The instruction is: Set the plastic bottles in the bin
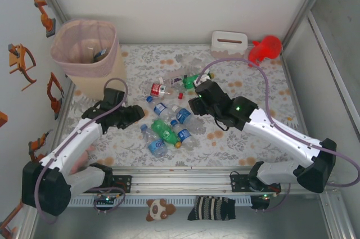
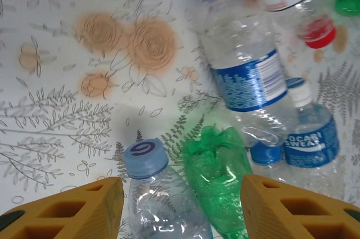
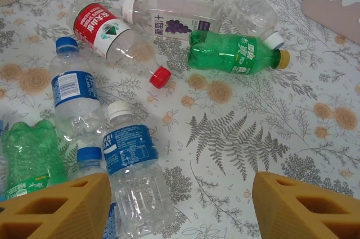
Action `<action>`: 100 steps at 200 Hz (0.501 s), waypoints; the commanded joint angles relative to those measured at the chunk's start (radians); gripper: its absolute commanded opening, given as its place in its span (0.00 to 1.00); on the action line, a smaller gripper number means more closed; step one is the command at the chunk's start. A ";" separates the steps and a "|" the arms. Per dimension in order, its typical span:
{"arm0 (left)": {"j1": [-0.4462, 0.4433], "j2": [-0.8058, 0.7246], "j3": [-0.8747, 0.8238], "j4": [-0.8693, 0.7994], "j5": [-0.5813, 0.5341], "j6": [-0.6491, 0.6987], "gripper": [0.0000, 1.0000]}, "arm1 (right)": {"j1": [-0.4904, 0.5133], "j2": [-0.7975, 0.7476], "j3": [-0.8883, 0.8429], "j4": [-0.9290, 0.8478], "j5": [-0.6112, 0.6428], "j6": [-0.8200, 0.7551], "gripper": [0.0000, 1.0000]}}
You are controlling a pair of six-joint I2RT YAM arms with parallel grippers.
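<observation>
Plastic bottles (image 1: 163,129) lie heaped mid-frame in the top view, well apart from the bin (image 1: 90,84) at upper left. The left gripper (image 2: 180,185), nearer that bin, hangs spread and empty above a clear blue-capped bottle (image 2: 147,163) and a crumpled green bottle (image 2: 216,166); both run lengthwise up the wrist frame, crosswise to its closing line. The right gripper (image 3: 181,180), also spread and empty, hangs over bare tabletop to the right of the blue-labelled bottles (image 3: 129,152).

We see a floral-patterned tabletop (image 1: 140,62). At its far edge stands a low white tissue box (image 1: 229,43) with a slot on top, and just to its right a red toy (image 1: 265,49). On the near ledge a small brown-and-white plush animal (image 1: 160,209) lies beside a dark striped sock (image 1: 214,208). Orange tool shapes (image 1: 44,15) hang on the left wall.
</observation>
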 commanded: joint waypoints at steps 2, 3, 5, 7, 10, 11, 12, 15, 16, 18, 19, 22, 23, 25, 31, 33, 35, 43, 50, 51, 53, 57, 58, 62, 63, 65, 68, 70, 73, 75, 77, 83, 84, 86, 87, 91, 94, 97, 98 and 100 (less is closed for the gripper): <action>-0.015 0.015 -0.070 0.114 0.030 -0.150 0.56 | -0.005 0.017 0.000 -0.005 -0.005 0.025 0.66; -0.015 0.015 -0.073 0.118 0.031 -0.152 0.56 | -0.005 0.017 0.001 -0.004 -0.005 0.025 0.66; -0.015 0.016 -0.077 0.123 0.031 -0.160 0.55 | -0.005 0.019 0.002 -0.004 -0.006 0.025 0.66; -0.014 0.019 -0.084 0.128 0.031 -0.168 0.56 | -0.005 0.019 0.001 -0.005 -0.006 0.026 0.66; -0.014 0.022 -0.093 0.134 0.032 -0.178 0.55 | -0.005 0.021 0.000 -0.003 -0.007 0.026 0.66; -0.014 0.023 -0.097 0.136 0.031 -0.181 0.55 | -0.005 0.021 0.000 -0.003 -0.006 0.025 0.66; -0.014 0.024 -0.099 0.139 0.032 -0.184 0.55 | -0.005 0.021 0.000 -0.004 -0.006 0.025 0.66; -0.014 0.028 -0.106 0.144 0.035 -0.193 0.55 | -0.005 0.021 0.001 -0.003 -0.007 0.026 0.66; -0.015 0.029 -0.108 0.146 0.036 -0.194 0.55 | -0.005 0.021 0.001 -0.003 -0.008 0.026 0.66; -0.015 0.032 -0.112 0.149 0.037 -0.199 0.55 | -0.005 0.021 0.000 -0.002 -0.008 0.026 0.66; -0.015 0.032 -0.114 0.151 0.038 -0.200 0.55 | -0.005 0.022 0.000 -0.003 -0.008 0.025 0.66; -0.016 0.034 -0.120 0.155 0.041 -0.205 0.55 | -0.005 0.021 0.001 -0.003 -0.007 0.026 0.66; -0.016 0.035 -0.121 0.157 0.042 -0.205 0.55 | -0.005 0.021 0.000 -0.003 -0.007 0.025 0.66; -0.016 0.037 -0.124 0.157 0.044 -0.209 0.55 | -0.005 0.021 0.000 -0.003 -0.007 0.026 0.66; -0.019 0.041 -0.133 0.157 0.044 -0.220 0.55 | -0.005 0.019 -0.002 -0.003 -0.005 0.027 0.66; -0.019 0.043 -0.135 0.156 0.045 -0.223 0.55 | -0.005 0.019 -0.003 -0.003 -0.005 0.027 0.66; -0.020 0.044 -0.138 0.158 0.045 -0.227 0.56 | -0.005 0.018 -0.004 -0.003 -0.004 0.026 0.66; -0.023 0.045 -0.149 0.161 0.051 -0.237 0.57 | -0.005 0.015 -0.009 -0.002 -0.003 0.028 0.66; -0.028 0.046 -0.158 0.171 0.059 -0.242 0.58 | -0.005 0.014 -0.013 -0.001 -0.002 0.030 0.66; -0.029 0.046 -0.159 0.172 0.060 -0.243 0.58 | -0.005 0.014 -0.014 -0.002 -0.002 0.030 0.67; -0.031 0.046 -0.161 0.175 0.062 -0.245 0.58 | -0.006 0.013 -0.014 -0.001 -0.001 0.029 0.66; -0.032 0.045 -0.166 0.180 0.065 -0.245 0.58 | -0.006 0.012 -0.017 -0.002 0.000 0.032 0.66; -0.033 0.046 -0.167 0.180 0.066 -0.247 0.58 | -0.006 0.012 -0.017 -0.002 0.000 0.032 0.66; -0.036 0.046 -0.171 0.182 0.067 -0.249 0.59 | -0.006 0.011 -0.020 -0.002 0.001 0.031 0.66; -0.036 0.046 -0.171 0.183 0.067 -0.249 0.59 | -0.006 0.011 -0.021 -0.001 0.002 0.031 0.66; -0.036 0.047 -0.173 0.184 0.069 -0.250 0.59 | -0.006 0.011 -0.021 -0.001 0.002 0.032 0.66; -0.038 0.048 -0.177 0.188 0.072 -0.250 0.59 | -0.007 0.011 -0.022 -0.002 0.002 0.032 0.66; -0.038 0.049 -0.179 0.191 0.073 -0.251 0.59 | -0.006 0.011 -0.023 -0.002 0.001 0.031 0.67; -0.038 0.049 -0.181 0.195 0.078 -0.250 0.60 | -0.007 0.011 -0.024 -0.002 0.002 0.031 0.67; -0.038 0.051 -0.183 0.199 0.079 -0.249 0.60 | -0.007 0.011 -0.025 -0.002 0.002 0.031 0.67; -0.038 0.051 -0.185 0.202 0.083 -0.249 0.60 | -0.006 0.011 -0.027 -0.002 0.002 0.032 0.67; -0.038 0.053 -0.189 0.209 0.086 -0.249 0.60 | -0.007 0.011 -0.028 -0.002 0.004 0.033 0.66; -0.038 0.053 -0.190 0.211 0.086 -0.251 0.60 | -0.008 0.011 -0.027 -0.002 0.004 0.033 0.67; -0.038 0.055 -0.190 0.214 0.087 -0.251 0.60 | -0.007 0.011 -0.028 -0.002 0.004 0.033 0.66; -0.038 0.055 -0.191 0.215 0.087 -0.251 0.60 | -0.007 0.011 -0.028 -0.001 0.005 0.034 0.67; -0.038 0.058 -0.194 0.219 0.087 -0.253 0.60 | -0.007 0.011 -0.029 -0.002 0.005 0.033 0.66; -0.038 0.059 -0.195 0.221 0.086 -0.253 0.59 | -0.007 0.011 -0.029 -0.001 0.004 0.034 0.66; -0.038 0.061 -0.196 0.222 0.085 -0.255 0.60 | -0.007 0.013 -0.030 -0.001 0.004 0.034 0.66; -0.037 0.061 -0.197 0.223 0.083 -0.255 0.59 | -0.007 0.012 -0.030 0.000 0.004 0.035 0.66; -0.037 0.064 -0.197 0.225 0.082 -0.256 0.59 | -0.007 0.012 -0.030 0.000 0.004 0.034 0.66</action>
